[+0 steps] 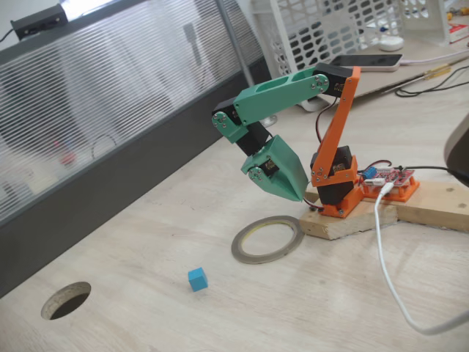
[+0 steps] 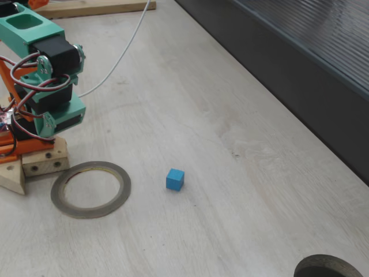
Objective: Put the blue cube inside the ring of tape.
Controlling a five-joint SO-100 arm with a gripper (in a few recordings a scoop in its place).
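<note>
Blue cube (image 1: 196, 279) well apart frm gripper (image 1: 297, 195)

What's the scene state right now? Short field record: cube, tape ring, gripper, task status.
cube: small bright blue solid cube, on the pale wooden table, outside the ring
ring: flat grey-olive ring of tape, lying flat, hollow centre holds nothing
gripper: green two-finger gripper, folded near the arm's base above the ring's far side, holds nothing; shut
cube vs ring: apart, not touching
status: cube not yet picked up

Matt blue cube (image 1: 197, 279); dull tape ring (image 1: 267, 239); pale smooth wood-grain table (image 1: 308, 308).
</note>
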